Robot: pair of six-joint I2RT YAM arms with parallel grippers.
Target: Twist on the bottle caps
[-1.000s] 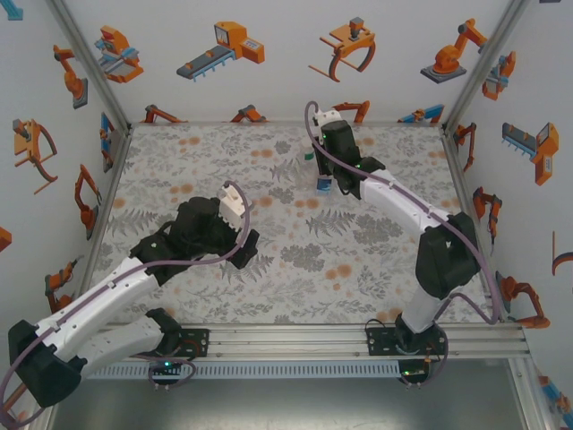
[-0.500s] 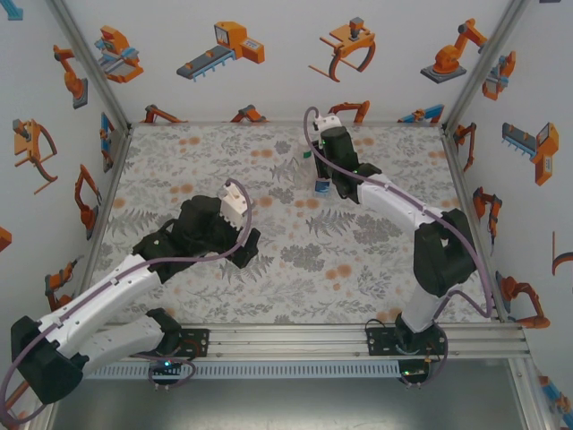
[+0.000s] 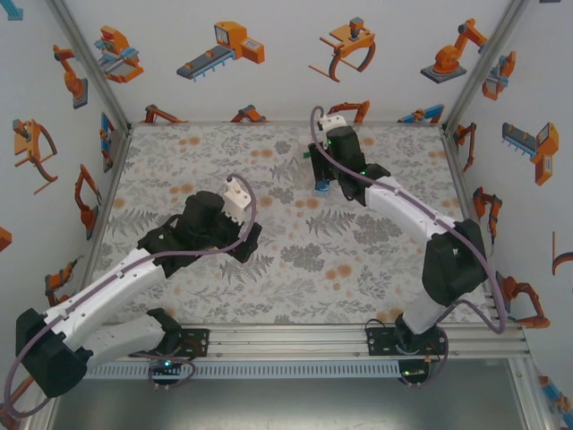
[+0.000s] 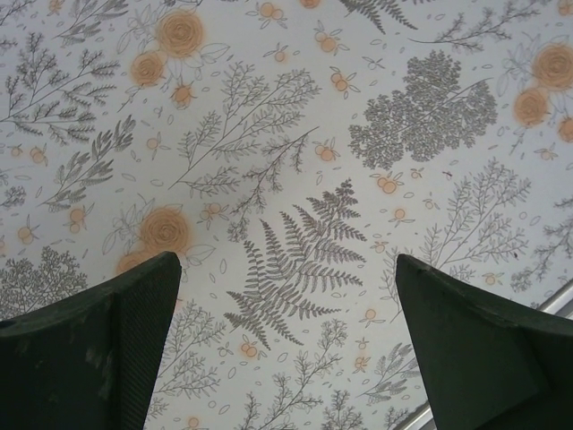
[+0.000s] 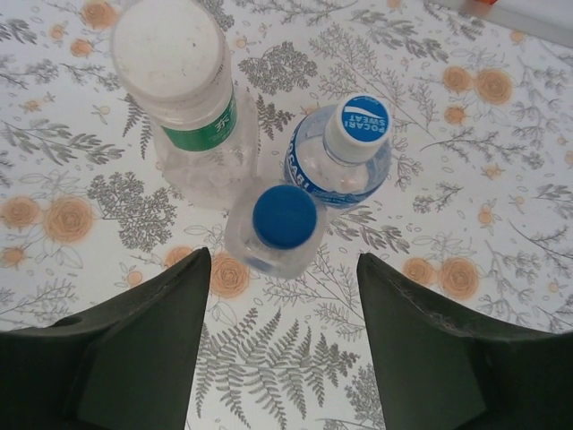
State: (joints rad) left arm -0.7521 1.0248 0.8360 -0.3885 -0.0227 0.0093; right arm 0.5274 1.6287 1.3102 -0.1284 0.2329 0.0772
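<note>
Three clear bottles stand close together under my right gripper (image 5: 283,257). The bottle with the green label (image 5: 199,134) wears a white cap (image 5: 168,47). A white cap with blue print (image 5: 365,125) tops the blue-banded bottle (image 5: 309,166). The smallest bottle (image 5: 255,249) has a blue cap (image 5: 285,216) and stands just beyond my fingertips. My right gripper (image 3: 324,176) is open with nothing between its fingers. Over bare floral cloth at the middle left, my left gripper (image 3: 248,242) (image 4: 286,260) is wide open and holds nothing.
The floral tablecloth (image 3: 224,170) covers the whole table, with patterned walls on three sides. A metal rail (image 3: 358,336) runs along the near edge by the arm bases. In the top view the right wrist hides most of the bottle group.
My right gripper has opened, and its wrist has shifted a little to the right. The left arm has crept slightly forward, still open.
</note>
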